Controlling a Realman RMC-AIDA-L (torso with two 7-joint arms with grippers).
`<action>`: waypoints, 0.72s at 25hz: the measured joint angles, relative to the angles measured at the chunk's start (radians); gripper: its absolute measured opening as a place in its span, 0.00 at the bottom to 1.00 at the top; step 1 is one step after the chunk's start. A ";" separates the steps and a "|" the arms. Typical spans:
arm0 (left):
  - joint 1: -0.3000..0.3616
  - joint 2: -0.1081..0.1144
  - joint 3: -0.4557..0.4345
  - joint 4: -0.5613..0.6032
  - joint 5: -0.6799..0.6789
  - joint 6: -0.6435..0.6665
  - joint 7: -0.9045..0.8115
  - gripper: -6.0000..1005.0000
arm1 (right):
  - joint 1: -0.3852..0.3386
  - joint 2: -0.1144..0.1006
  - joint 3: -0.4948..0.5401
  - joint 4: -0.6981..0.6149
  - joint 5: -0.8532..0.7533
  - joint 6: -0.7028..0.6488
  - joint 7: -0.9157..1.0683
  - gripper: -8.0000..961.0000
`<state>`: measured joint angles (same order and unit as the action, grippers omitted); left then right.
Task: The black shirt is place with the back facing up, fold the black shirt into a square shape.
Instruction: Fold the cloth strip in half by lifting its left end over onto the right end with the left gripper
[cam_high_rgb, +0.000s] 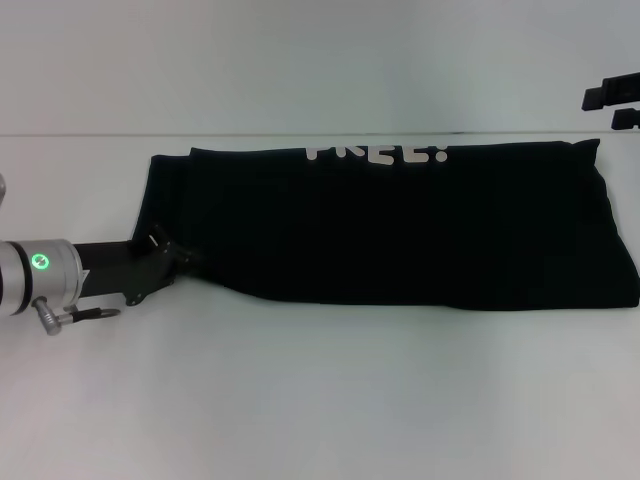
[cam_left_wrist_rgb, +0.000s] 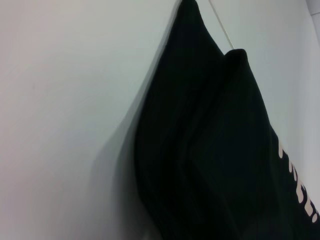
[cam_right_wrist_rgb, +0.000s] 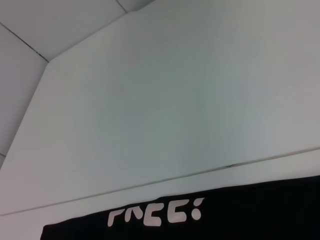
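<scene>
black band, left gripper at its short end

black cloth fills the middle of the white desk (cam_high_rgb: 300, 400): the shirt (cam_high_rgb: 400, 225) lies as a long band running left to right across the head view, already narrowed, with white lettering (cam_high_rgb: 378, 153) peeking along its far edge. its long axis runs side to side, so squaring it looks to call for bringing one short end over toward the other.

the left gripper (cam_high_rgb: 178, 258) sits low at the shirt's left near corner, touching or just at the cloth edge. black on black, so i cannot tell whether it is parted or clamped on the fabric. the left wrist view shows only the shirt's layered end close up, no fingers.

the right gripper (cam_high_rgb: 612, 100) is parked far off at the back right, well apart from the shirt; its state i cannot tell either.

by this layout the left arm is much the nearer, and the shirt stretches away from it to the right.
</scene>
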<state>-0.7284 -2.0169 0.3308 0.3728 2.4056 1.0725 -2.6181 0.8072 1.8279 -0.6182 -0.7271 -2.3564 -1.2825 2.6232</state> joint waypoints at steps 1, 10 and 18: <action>0.001 0.000 0.000 0.002 0.001 0.000 0.006 0.15 | -0.001 0.000 0.000 0.000 0.000 -0.001 0.000 0.60; 0.014 0.002 0.002 0.024 0.006 0.014 0.120 0.04 | -0.009 -0.007 0.012 0.000 0.000 -0.031 0.000 0.59; 0.078 -0.005 0.008 0.122 0.006 0.087 0.206 0.04 | -0.029 -0.018 0.048 0.000 0.000 -0.072 0.005 0.59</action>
<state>-0.6508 -2.0218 0.3385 0.4946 2.4116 1.1595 -2.4117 0.7783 1.8103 -0.5699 -0.7271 -2.3565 -1.3543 2.6278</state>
